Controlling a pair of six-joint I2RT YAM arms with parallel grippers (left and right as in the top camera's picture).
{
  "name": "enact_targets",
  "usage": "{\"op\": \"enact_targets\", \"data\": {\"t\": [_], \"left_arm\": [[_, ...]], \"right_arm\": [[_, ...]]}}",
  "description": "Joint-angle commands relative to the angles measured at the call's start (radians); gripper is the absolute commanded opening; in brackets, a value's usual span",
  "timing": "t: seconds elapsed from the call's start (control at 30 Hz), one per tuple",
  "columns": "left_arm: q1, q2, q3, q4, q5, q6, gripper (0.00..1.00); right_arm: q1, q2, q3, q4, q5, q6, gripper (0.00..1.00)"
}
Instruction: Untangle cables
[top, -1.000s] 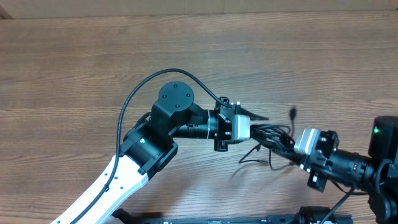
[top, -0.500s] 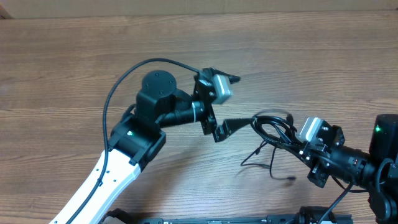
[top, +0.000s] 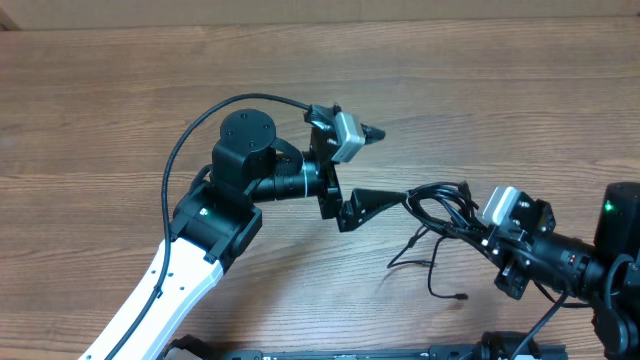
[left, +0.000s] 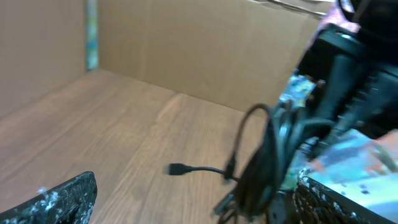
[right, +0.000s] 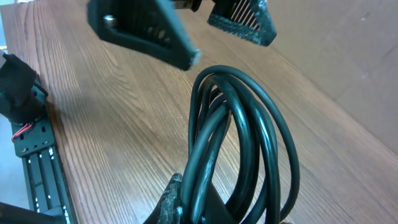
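Note:
The cables (top: 440, 205) are a bundle of thin black loops, and my right gripper (top: 472, 233) is shut on it. Loose strands hang above the table, one ending in a small plug (top: 461, 297). In the right wrist view the loops (right: 249, 124) rise from between my right gripper's fingers (right: 186, 196). My left gripper (top: 385, 165) stands wide open just left of the bundle, its lower fingertip (top: 385, 198) close to the loops. The left wrist view shows the bundle (left: 267, 155) near the right finger (left: 336, 202), a plug end (left: 176, 168) hanging in the air, and nothing gripped.
A wooden table (top: 120, 110) carries both arms. The left arm (top: 200, 240) runs in from the bottom left, the right arm (top: 570, 265) from the bottom right. A black rail (right: 37, 162) lies along the near edge. A cardboard wall (left: 186, 50) stands behind the table.
My left gripper opened, let go of the bundle and drew back up and to the left. A plug end swung from above the bundle down to hang below it. The right gripper kept its hold.

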Motion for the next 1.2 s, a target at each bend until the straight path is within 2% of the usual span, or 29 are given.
{"op": "enact_targets", "data": {"t": [0.0,0.17,0.5,0.9,1.17], "left_arm": [[0.004,-0.019,0.011,0.003,0.094,0.018,1.00],[0.004,-0.019,0.011,0.003,0.145,0.067,1.00],[-0.005,-0.019,0.011,0.007,0.143,0.090,1.00],[-0.061,-0.017,0.011,0.008,-0.036,0.084,1.00],[-0.062,-0.013,0.011,0.032,-0.169,-0.029,1.00]], "right_arm": [[0.003,-0.002,0.005,0.010,-0.008,0.015,0.04],[0.003,-0.002,0.005,0.010,-0.009,0.016,0.04],[0.003,-0.002,0.005,0.010,-0.101,0.016,0.04],[0.004,-0.002,0.005,-0.003,-0.148,0.015,0.04],[0.004,-0.003,0.005,-0.025,-0.150,0.015,0.04]]}}
